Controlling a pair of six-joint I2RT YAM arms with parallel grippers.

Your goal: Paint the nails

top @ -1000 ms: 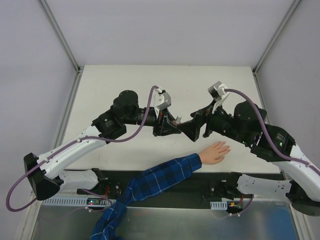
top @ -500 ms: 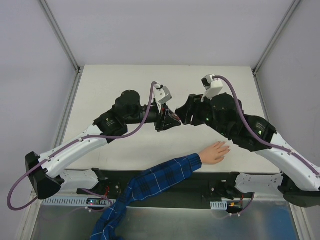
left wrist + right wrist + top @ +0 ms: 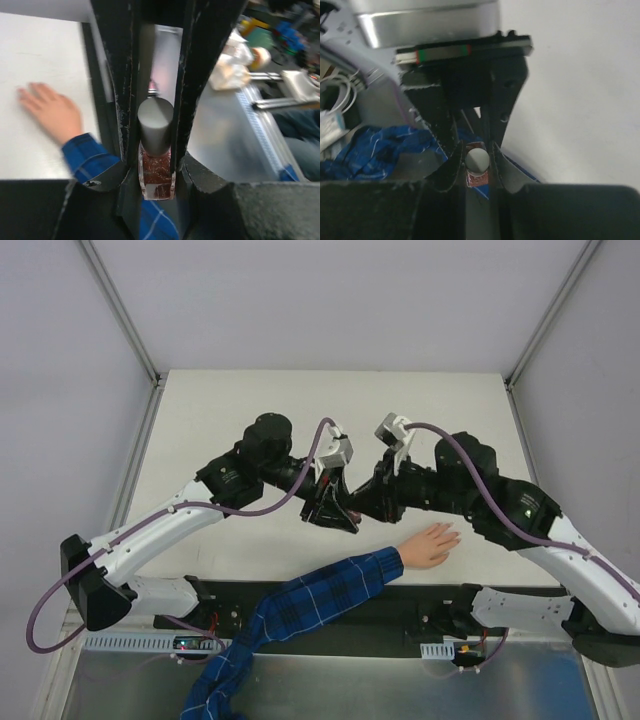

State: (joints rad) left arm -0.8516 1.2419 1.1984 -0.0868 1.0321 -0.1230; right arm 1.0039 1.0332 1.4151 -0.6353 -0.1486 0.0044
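Note:
A small bottle (image 3: 156, 176) of dark reddish glitter polish with a grey cap (image 3: 155, 125) hangs above the table, with my left gripper (image 3: 156, 150) shut on its glass body. My right gripper (image 3: 478, 161) faces it, its two fingers closed against the sides of the cap (image 3: 477, 159). In the top view both grippers, left (image 3: 335, 512) and right (image 3: 362, 506), meet nose to nose above the table's middle. A pale peach hand (image 3: 430, 545) lies flat to their right front, its plaid sleeve (image 3: 320, 595) trailing off the near edge. The nails (image 3: 455, 536) are too small to make out.
The white table (image 3: 250, 410) is walled by grey panels at the left, back and right. A black rail (image 3: 330, 615) with the arm bases runs along the near edge, and the sleeve crosses it.
My right arm swung left and down to meet the left gripper, and its jaws closed from wide open onto the cap. My left gripper tipped slightly downward, still holding the bottle.

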